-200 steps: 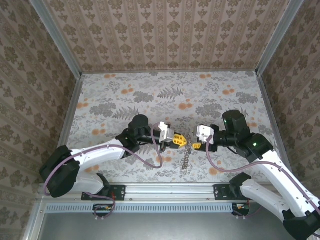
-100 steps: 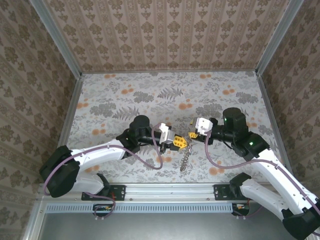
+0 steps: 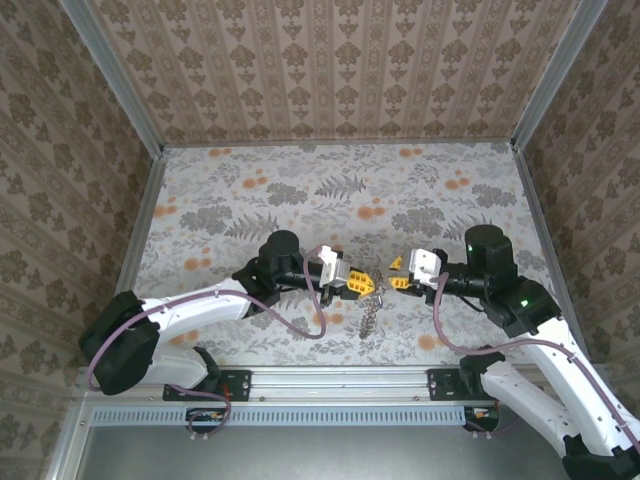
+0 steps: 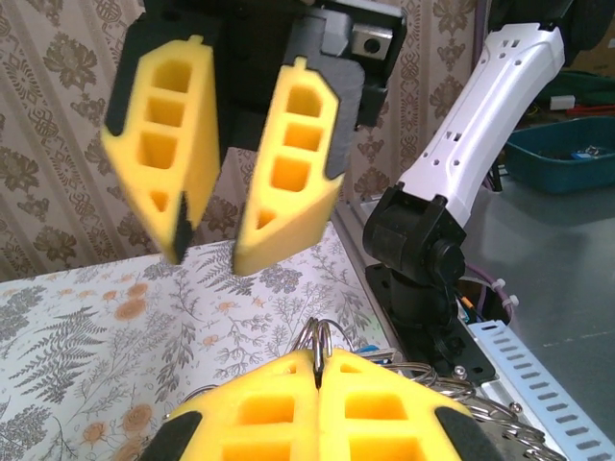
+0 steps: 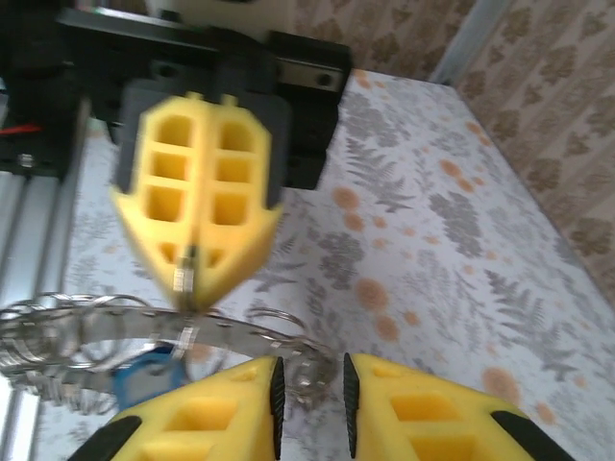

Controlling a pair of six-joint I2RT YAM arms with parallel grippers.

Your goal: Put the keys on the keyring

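My left gripper is held above the table's middle, shut on a metal keyring that pokes out between its yellow fingertips. From it the keys hang as a dull chain-like bunch clear of the table. My right gripper faces it from the right, a short gap away, jaws open and holding nothing. In the right wrist view the string of rings and keys runs left from under my open fingers, and the shut left gripper is straight ahead. A blue tag hangs among the rings.
The floral-patterned table is walled on three sides by patterned panels. A metal rail with both arm bases runs along the near edge. Free room lies behind and to both sides of the grippers.
My right gripper has drawn back to the right, away from the left one, and its jaws have narrowed. The key chain still hangs from the left gripper, which has barely moved.
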